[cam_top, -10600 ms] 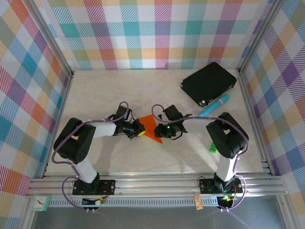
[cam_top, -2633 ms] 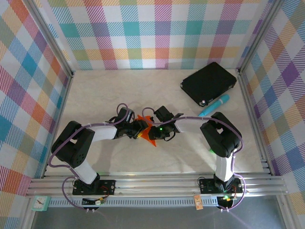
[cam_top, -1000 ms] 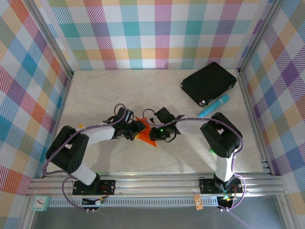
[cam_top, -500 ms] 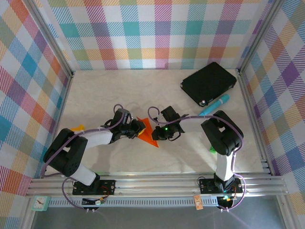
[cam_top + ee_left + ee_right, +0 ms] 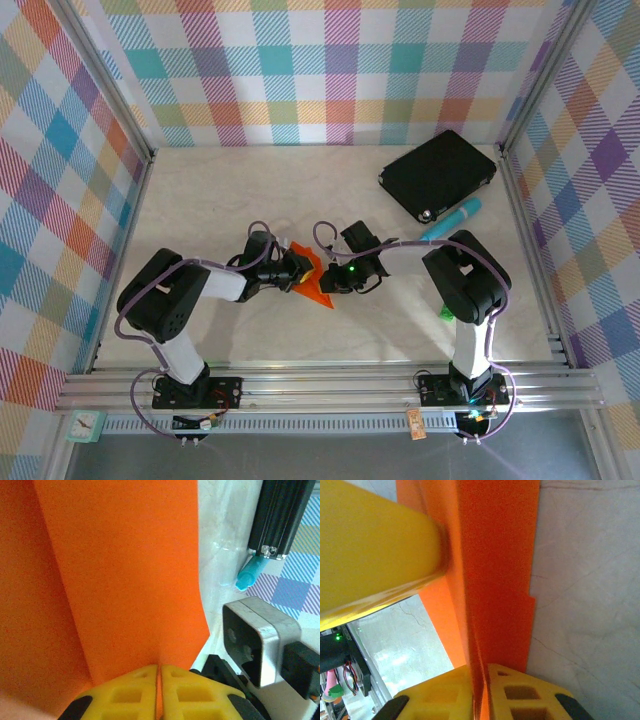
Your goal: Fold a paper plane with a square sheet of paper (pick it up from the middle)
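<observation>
The square sheet of paper (image 5: 312,277), bright orange, is folded into a narrow pointed shape like a paper plane and sits between both grippers at the table's middle. My left gripper (image 5: 293,270) holds it from the left. In the left wrist view its yellow fingers (image 5: 125,695) are pressed together on an upright fold of the paper (image 5: 125,570). My right gripper (image 5: 330,278) holds it from the right. In the right wrist view the layered paper (image 5: 495,565) runs down between its yellow fingertips (image 5: 520,695), which are shut on it. The left gripper's yellow finger (image 5: 370,555) touches the paper there.
A black rectangular pad (image 5: 438,173) lies at the back right with a teal pen (image 5: 450,222) just in front of it. A small green block (image 5: 445,312) sits in front of the right forearm. Aluminium frame rails and checked walls enclose the table.
The left gripper's jaws have closed on the paper's left side, and the left arm's elbow has swung rightward. The paper now stands more upright between the two grippers.
</observation>
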Robot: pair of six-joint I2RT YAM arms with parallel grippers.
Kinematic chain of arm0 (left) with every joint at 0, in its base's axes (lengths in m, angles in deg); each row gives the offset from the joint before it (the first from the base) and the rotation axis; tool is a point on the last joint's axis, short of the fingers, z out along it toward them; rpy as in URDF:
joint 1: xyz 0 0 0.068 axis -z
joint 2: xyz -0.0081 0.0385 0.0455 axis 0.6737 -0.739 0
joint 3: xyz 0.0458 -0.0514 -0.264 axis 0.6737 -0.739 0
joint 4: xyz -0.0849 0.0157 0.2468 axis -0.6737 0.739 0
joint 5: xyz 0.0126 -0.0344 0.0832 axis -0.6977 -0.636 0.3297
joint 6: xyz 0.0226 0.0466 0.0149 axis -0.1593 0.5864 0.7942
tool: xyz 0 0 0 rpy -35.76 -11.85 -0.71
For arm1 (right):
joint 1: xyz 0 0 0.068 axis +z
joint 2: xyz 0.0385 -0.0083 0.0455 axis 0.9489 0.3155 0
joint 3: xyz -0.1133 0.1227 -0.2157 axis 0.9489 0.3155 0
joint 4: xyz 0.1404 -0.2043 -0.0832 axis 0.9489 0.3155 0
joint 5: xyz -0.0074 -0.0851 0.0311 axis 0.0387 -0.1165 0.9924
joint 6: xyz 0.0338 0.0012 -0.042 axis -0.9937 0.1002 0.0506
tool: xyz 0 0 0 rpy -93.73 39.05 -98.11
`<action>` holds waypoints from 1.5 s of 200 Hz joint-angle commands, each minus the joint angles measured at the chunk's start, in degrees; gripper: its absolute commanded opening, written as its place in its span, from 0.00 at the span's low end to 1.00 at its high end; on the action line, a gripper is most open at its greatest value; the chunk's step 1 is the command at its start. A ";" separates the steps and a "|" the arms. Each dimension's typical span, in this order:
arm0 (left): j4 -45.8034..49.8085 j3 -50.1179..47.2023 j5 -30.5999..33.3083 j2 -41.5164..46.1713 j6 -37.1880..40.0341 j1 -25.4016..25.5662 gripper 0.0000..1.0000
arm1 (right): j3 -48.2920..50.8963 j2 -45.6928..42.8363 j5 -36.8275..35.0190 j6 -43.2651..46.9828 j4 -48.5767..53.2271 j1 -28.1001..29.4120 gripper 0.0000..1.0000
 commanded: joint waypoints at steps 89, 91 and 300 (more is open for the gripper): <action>4.26 0.35 1.26 -0.35 0.50 -0.37 0.10 | 2.30 -3.65 2.28 1.34 4.60 -1.10 0.23; 4.27 0.35 1.28 -0.29 0.50 -0.37 0.10 | 2.34 -3.58 2.19 1.41 4.64 -1.06 0.23; 12.31 0.62 1.96 8.25 5.15 0.80 0.12 | 0.89 1.37 4.41 3.02 6.90 -2.94 0.15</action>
